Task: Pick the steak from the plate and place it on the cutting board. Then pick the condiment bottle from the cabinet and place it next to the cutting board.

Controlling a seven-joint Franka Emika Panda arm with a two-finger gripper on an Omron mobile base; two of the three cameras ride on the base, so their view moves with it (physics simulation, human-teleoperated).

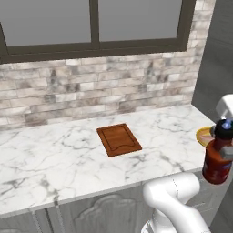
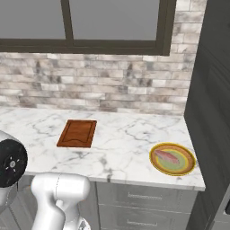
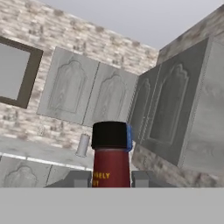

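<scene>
I see a white marble counter (image 1: pixel 54 154) beneath a dark-framed window (image 1: pixel 93 27), backed by a pale brick wall (image 2: pixel 103 85); grey panelled wall cabinets (image 3: pixel 83 92) hang beside.

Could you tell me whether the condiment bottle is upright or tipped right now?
Upright. In the left base view the condiment bottle hangs with its black cap on top, and in the hand view the claw is shut on it below the cap.

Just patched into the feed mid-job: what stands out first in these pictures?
The condiment bottle is clamped in the gripper, held in the air off the counter's right end, black cap up. The steak lies on the plate near the counter's right end. The cutting board sits bare mid-counter, well left of the plate.
</scene>
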